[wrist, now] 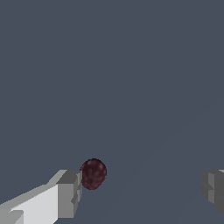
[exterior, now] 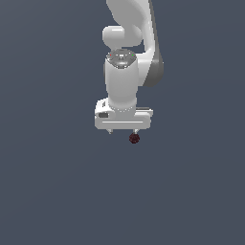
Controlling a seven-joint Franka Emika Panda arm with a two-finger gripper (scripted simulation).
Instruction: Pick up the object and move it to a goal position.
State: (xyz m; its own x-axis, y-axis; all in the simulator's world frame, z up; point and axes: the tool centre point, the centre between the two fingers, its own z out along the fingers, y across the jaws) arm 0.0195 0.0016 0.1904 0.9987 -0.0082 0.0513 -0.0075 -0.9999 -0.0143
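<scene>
I'm seeing the pincer standing spread, the maroon ball sitting against one finger; only the exterior view is showing the arm.

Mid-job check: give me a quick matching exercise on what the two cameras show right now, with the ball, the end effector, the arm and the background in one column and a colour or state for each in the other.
Things:
1. ball
2. end effector
3. arm
4. background

Descriptions:
A. plain slate grey-blue
B. white, upright above the end effector
C. dark maroon, right beside one fingertip
D. fingers spread wide, nothing clamped

Pairs: 1-C, 2-D, 3-B, 4-A
</scene>
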